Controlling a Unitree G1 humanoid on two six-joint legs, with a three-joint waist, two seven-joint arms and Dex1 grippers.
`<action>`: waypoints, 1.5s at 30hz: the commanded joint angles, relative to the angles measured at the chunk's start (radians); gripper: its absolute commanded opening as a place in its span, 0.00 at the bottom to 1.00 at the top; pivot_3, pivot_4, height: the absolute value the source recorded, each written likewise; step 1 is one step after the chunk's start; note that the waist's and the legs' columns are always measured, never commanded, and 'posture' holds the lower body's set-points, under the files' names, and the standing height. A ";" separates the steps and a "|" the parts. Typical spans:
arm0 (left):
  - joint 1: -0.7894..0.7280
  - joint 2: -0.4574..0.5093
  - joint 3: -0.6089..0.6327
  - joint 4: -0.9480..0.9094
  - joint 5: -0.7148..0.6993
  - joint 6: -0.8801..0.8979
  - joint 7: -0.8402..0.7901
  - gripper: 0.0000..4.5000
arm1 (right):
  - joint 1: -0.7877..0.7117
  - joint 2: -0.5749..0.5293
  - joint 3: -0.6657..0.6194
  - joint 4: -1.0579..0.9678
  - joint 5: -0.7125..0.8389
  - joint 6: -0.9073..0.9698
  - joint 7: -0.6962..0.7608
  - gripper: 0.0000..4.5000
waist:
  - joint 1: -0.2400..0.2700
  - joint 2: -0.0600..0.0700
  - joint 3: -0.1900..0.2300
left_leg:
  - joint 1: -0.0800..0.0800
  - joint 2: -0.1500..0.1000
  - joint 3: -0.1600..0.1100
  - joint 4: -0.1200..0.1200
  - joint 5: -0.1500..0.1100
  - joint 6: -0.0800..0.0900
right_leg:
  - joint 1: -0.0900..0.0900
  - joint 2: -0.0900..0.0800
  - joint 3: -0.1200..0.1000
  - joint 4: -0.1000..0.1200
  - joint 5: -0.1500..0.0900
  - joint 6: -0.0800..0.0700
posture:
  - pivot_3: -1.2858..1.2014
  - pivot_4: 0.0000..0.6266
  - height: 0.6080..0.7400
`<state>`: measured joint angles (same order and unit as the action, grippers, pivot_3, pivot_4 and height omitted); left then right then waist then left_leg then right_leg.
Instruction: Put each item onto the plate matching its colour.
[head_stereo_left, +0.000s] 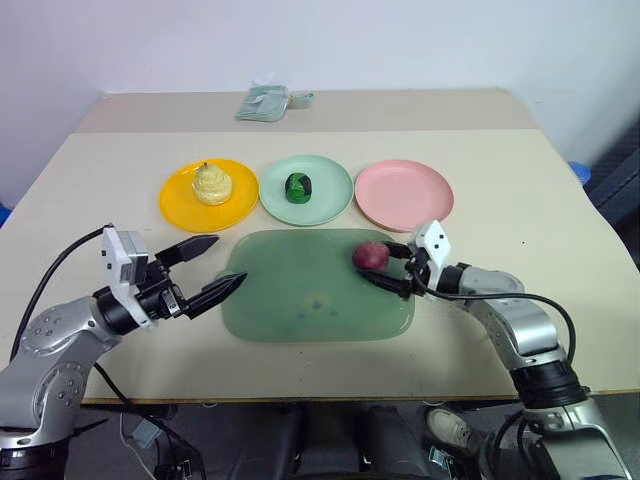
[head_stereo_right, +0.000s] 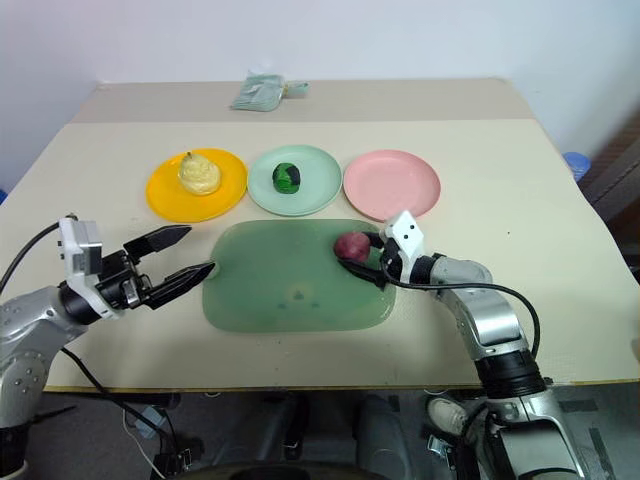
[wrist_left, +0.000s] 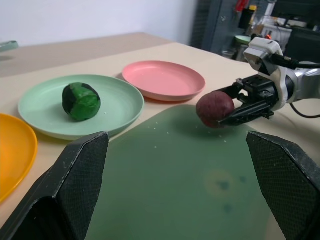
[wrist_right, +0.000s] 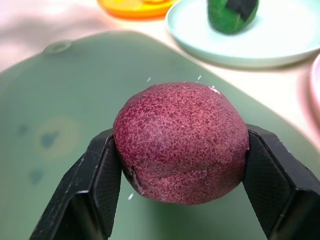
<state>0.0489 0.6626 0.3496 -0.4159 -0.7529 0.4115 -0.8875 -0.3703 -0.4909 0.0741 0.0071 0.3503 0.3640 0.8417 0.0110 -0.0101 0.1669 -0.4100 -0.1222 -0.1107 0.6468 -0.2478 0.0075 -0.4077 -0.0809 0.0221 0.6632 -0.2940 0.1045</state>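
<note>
Right wrist view: right tool (wrist_right: 181, 165) clamps maroon ball (wrist_right: 181, 142) over green board (wrist_right: 60, 100).

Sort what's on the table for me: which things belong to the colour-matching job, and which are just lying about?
Part of the job:
- maroon ball, in the right gripper
- pink plate
- green ball on the green plate
- yellow mound on the yellow plate

Just lying about:
- green board
- folded cloth at the table's far edge
</note>
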 joint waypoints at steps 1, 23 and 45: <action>0.004 -0.012 0.022 -0.048 -0.001 -0.011 0.043 1.00 | -0.144 0.025 -0.065 0.100 -0.001 -0.049 -0.046 0.72 | -0.002 0.000 0.000 | 0.000 0.000 0.000 0.000 0.000 0.000 | 0.000 0.000 0.000 0.000 0.000 0.000 | 0.52 0.24 1.00; -0.020 -0.142 -0.053 -0.184 0.196 -0.043 0.390 1.00 | -0.793 0.119 -0.142 1.313 -0.303 -0.535 -0.411 1.00 | -0.028 0.001 0.000 | 0.000 0.000 0.001 -0.001 0.001 -0.001 | -0.001 0.001 0.000 0.000 0.000 0.000 | 0.52 0.24 1.00; 0.182 -0.100 0.054 -0.053 0.216 -0.191 0.183 1.00 | 0.400 -0.173 -0.457 -0.280 0.079 -0.079 -0.009 1.00 | 0.003 0.007 -0.001 | 0.000 0.001 0.001 -0.001 -0.005 0.007 | 0.001 0.000 0.001 -0.002 0.000 0.000 | 0.52 0.24 1.00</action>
<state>0.2306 0.5496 0.3696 -0.4428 -0.5114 0.2447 -0.6858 -0.0028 -0.6518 -0.3338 -0.2003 0.4136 0.2868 0.8481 0.0138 -0.0036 0.1663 -0.4090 -0.1216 -0.1102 0.6457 -0.2525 0.0145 -0.4057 -0.0804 0.0231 0.6610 -0.2941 0.1043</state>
